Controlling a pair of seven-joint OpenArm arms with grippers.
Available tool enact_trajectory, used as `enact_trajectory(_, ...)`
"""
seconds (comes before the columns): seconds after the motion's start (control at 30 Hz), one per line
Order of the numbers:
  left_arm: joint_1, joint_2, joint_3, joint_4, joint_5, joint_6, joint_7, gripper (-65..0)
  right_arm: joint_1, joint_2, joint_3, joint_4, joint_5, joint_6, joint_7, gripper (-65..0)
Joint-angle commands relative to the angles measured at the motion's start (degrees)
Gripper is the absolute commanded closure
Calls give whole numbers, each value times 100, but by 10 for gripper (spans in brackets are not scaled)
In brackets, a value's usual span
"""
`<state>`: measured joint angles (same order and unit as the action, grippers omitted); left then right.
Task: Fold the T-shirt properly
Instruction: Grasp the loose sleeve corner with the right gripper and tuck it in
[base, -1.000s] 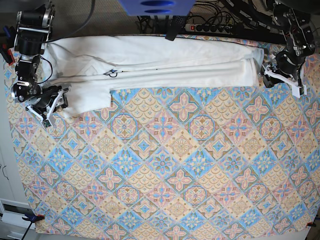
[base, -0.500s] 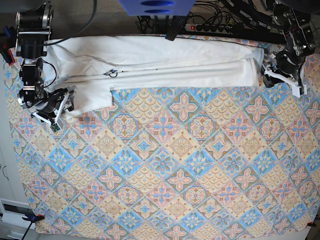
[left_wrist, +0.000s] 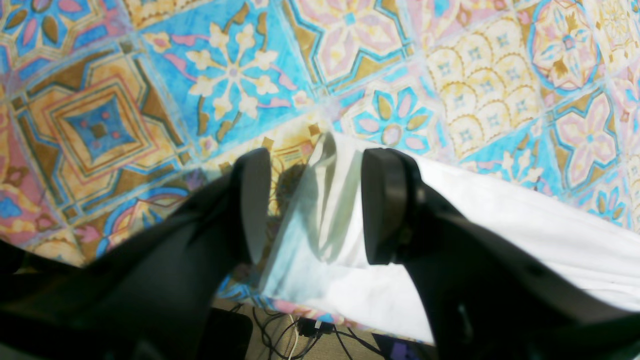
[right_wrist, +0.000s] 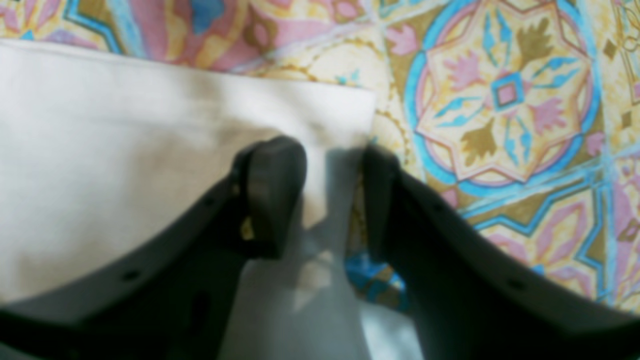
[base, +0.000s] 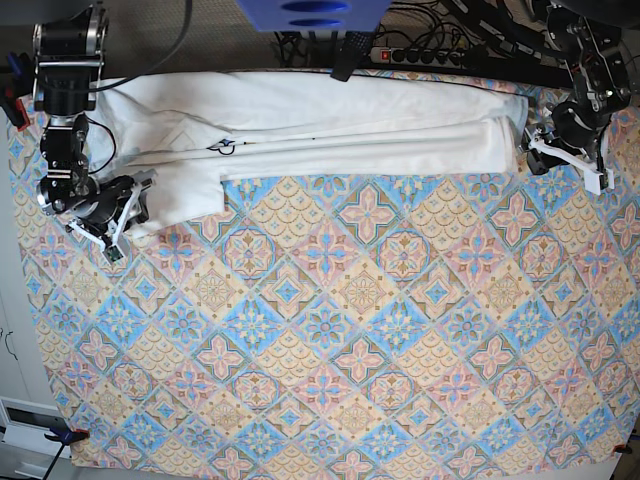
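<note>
Two robot arms are at the opposite ends of a large white cotton short-sleeved T-shirt (base: 330, 135), which is lying as a long narrow band along the far edge of a table covered in a blue, pink and yellow patterned tile-print cloth (base: 350, 340). The garment's long axis is running across the table from one arm to the other, the neck end with its small dark collar mark (base: 222, 147) pointing toward the right arm and the straight hem toward the left.

The black two-fingered left gripper (left_wrist: 315, 205) is hovering well above the table by the hem corner, its jaws part open and empty. The black right gripper (right_wrist: 327, 200) is poised over the sleeve corner, its jaws part-way apart with fabric between and under them; whether they are pinching the cloth cannot be told.

By the look of it, the step in hand is the right gripper alone seizing the sleeve corner. The next move likely calls for the right grip to pinch firmly, then let go again.
</note>
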<state>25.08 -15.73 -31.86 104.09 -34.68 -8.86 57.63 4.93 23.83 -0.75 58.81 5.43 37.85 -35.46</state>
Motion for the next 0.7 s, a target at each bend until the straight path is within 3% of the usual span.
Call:
enact_trajectory(0.0, -7, -76, -36, 83, -44, -15, -88, -291, -58, -120, -70, -83, 129, 215, -256, -200)
enact_trajectory(0.23, -16, -76, -36, 83, -44, -15, -88, -291, -67, -85, -70, -56, 833, 215, -265, -1)
enact_trajectory(0.5, -16, -76, -36, 74, -44, -15, -88, -291, -488, -58, 449, 577, 1228, 215, -326, -2)
enact_trajectory(0.67, -16, -76, -36, 74, -44, -15, -88, -291, -875, -58, 933, 1614, 1228, 215, -959, -2)
